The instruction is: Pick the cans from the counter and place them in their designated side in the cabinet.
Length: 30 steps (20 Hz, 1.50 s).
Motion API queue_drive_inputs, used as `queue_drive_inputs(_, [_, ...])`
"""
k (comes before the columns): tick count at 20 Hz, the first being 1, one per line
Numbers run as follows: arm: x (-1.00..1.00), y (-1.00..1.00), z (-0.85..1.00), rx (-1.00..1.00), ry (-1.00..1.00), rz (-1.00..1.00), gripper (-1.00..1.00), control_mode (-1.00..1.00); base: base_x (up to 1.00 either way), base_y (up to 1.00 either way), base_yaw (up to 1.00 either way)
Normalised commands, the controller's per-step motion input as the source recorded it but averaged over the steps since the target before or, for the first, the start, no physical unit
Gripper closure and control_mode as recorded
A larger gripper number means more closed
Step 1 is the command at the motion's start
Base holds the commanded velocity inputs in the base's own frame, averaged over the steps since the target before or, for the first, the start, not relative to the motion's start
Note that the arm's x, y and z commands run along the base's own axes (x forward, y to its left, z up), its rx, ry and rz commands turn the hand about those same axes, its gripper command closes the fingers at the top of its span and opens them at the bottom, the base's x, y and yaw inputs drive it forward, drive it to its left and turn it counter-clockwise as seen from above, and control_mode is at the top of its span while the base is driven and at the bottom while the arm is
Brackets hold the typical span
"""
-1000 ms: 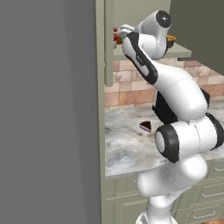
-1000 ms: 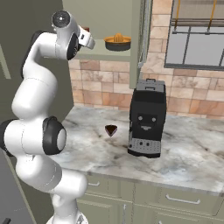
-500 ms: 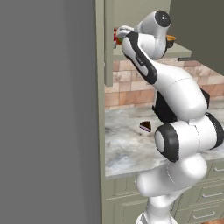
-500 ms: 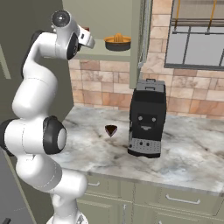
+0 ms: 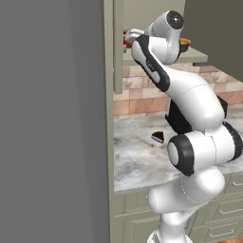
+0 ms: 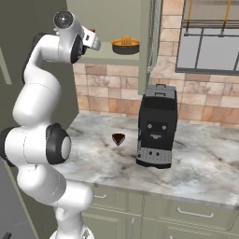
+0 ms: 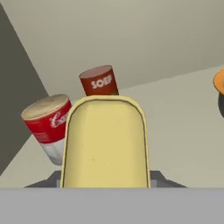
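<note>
My gripper [image 7: 105, 180] is up inside the cabinet, over its shelf [image 6: 116, 59], shut on the can with the yellow top [image 7: 105, 140], which stands right in front of the hand camera. Behind that can stands a red can [image 7: 99, 81] with a darker label band. To its left is a red-and-white can [image 7: 48, 124] with a cream lid. From the base, the gripper [image 5: 128, 38] sits by the cabinet's left door edge with a bit of red can [image 5: 125, 42] beside it. The hand [image 6: 94, 43] hides the cans in the right base view.
An orange juicer bowl [image 6: 125, 45] sits on the shelf to the right of the hand. A dark cake slice [image 6: 118, 139] and a black coffee machine [image 6: 156, 126] stand on the marble counter [image 6: 205, 163]. A tall grey panel [image 5: 52, 118] walls off the left.
</note>
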Motion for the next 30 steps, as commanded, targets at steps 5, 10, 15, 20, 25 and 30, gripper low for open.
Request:
queue_drive_inputs(5, [0.04,-0.06,-0.16,-0.02,-0.04,0.03,-1.00,-1.00,0.00,0.00,0.00])
queue_drive_inputs(10, [0.05,-0.07,0.00,-0.01,-0.12,0.04,-1.00,-1.00,0.00,0.00,0.00])
queue_drive_inputs(15, [0.21,0.00,0.00,-0.02,-0.13,0.04,-1.00,-1.00,0.00,0.00,0.00])
queue_drive_inputs(20, [0.27,0.00,0.00,-0.02,-0.13,0.04,-1.00,-1.00,0.00,0.00,0.00])
queue_drive_inputs(25, [0.11,-0.01,0.03,-0.02,-0.17,0.05,-1.00,-1.00,0.00,0.00,0.00])
queue_drive_inputs(30, [-0.56,-0.09,0.19,-0.01,-0.19,0.04,-1.00,-1.00,0.00,0.00,0.00])
